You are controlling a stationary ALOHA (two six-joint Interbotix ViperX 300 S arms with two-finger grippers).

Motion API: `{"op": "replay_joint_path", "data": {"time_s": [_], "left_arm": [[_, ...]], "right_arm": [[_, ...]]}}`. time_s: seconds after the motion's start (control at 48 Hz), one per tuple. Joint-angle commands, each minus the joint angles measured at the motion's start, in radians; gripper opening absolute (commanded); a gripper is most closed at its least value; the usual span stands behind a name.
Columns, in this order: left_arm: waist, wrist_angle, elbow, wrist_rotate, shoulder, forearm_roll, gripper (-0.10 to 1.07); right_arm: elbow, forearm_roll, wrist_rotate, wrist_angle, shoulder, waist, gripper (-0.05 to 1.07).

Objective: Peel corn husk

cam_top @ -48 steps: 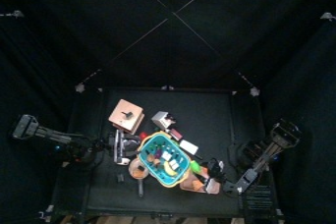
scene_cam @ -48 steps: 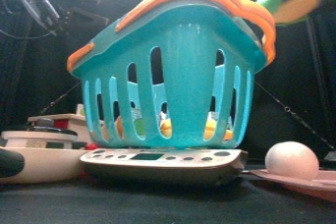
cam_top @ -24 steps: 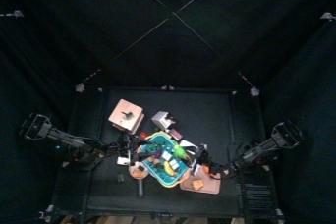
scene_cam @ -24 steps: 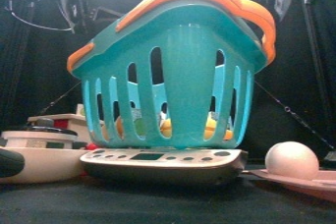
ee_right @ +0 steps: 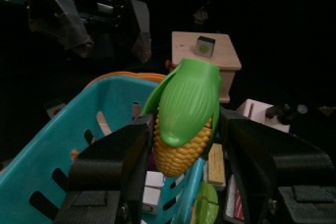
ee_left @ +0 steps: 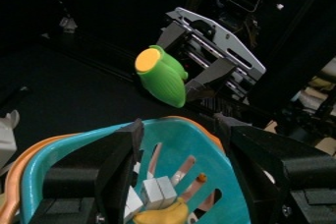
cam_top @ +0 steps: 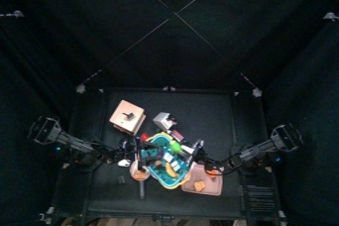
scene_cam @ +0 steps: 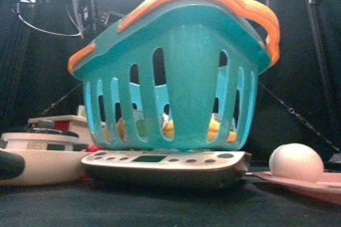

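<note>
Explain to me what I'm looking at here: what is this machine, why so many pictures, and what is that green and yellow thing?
It is a robot with two black arms at a small table inside black curtains. One picture looks straight down from above, one looks level from the table's front edge, and two come from cameras on the wrists. A teal basket with an orange rim stands on a scale, with an egg beside it. The right gripper holds an ear of corn, still mostly in its green husk, above the basket. The left gripper is open, facing the corn and ready to pull the husk.
</note>
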Motion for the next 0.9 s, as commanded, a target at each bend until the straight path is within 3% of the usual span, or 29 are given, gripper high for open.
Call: {"op": "replay_joint_path", "data": {"time_s": [0.0,0.292,0.521,0.875], "left_arm": [[0.009,-0.052,-0.035,-0.014,0.021,0.012,0.98],[0.028,-0.175,-0.066,-0.132,0.137,0.026,1.0],[0.052,-0.25,-0.057,-0.135,0.163,0.058,1.0],[0.069,-0.255,-0.095,-0.149,0.201,0.071,1.0]], "right_arm": [[-0.026,-0.021,0.002,0.005,-0.011,-0.014,0.77],[-0.037,-0.061,0.002,0.003,0.015,-0.015,0.77],[-0.052,-0.066,0.002,-0.008,0.018,-0.009,0.77],[-0.055,-0.066,0.003,-0.015,0.025,-0.009,0.77]]}}
